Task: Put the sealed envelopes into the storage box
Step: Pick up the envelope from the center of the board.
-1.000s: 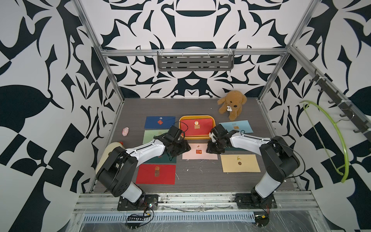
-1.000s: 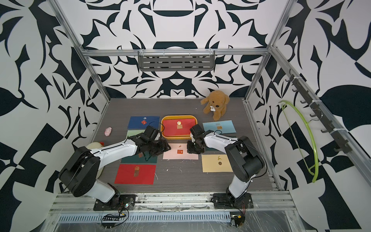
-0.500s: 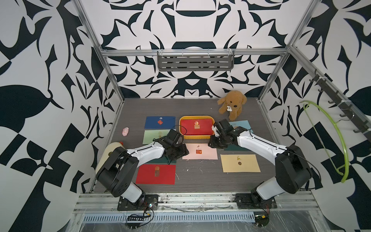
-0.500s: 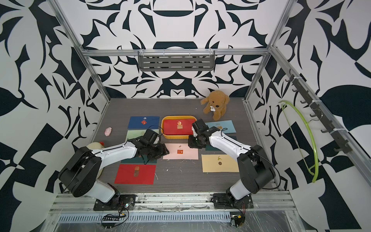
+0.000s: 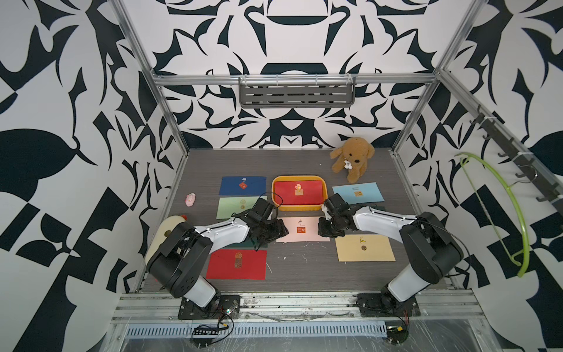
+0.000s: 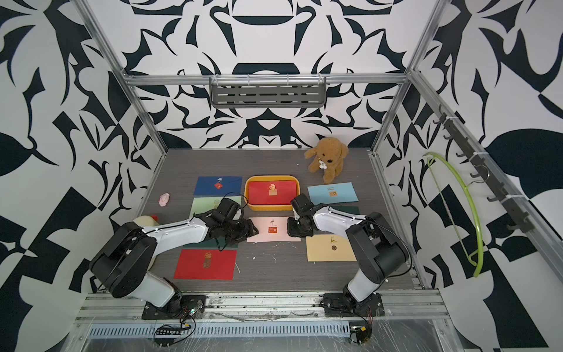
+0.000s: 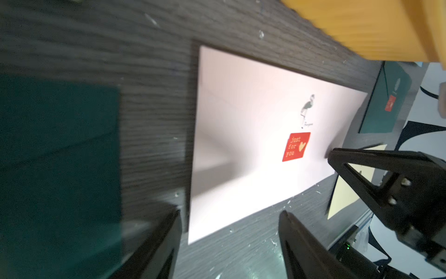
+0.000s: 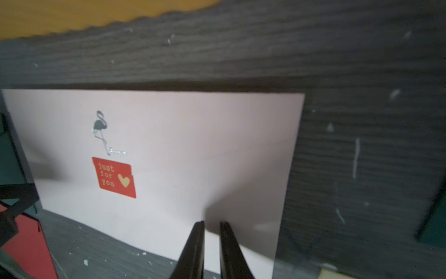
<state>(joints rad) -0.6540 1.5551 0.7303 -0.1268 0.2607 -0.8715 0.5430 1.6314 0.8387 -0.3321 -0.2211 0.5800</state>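
A pink envelope point(image 5: 301, 229) with a red sticker lies flat in front of the mustard storage box point(image 5: 300, 208), which holds a red envelope point(image 5: 298, 192). My left gripper point(image 5: 281, 230) is open at the pink envelope's left edge, its fingers point(image 7: 296, 236) low over the table and astride the envelope's near corner point(image 7: 230, 212). My right gripper point(image 5: 324, 230) stands over the pink envelope's right end. Its tips point(image 8: 212, 222) are a narrow slit apart with nothing between them. Navy point(image 5: 242, 186), light green point(image 5: 234, 207), red point(image 5: 236, 264), cream point(image 5: 364, 247) and light blue point(image 5: 358, 193) envelopes lie around.
A dark green envelope point(image 7: 58, 157) lies partly under the left arm, another point(image 7: 388, 101) under the right arm. A plush dog point(image 5: 352, 158) sits at the back right. A small pink object point(image 5: 190, 199) and a cream rounded thing point(image 5: 169, 225) are at the left wall.
The right gripper came forward from the box's corner down to the pink envelope's right end, its jaws narrowing. The left gripper moved forward to the envelope's left edge.
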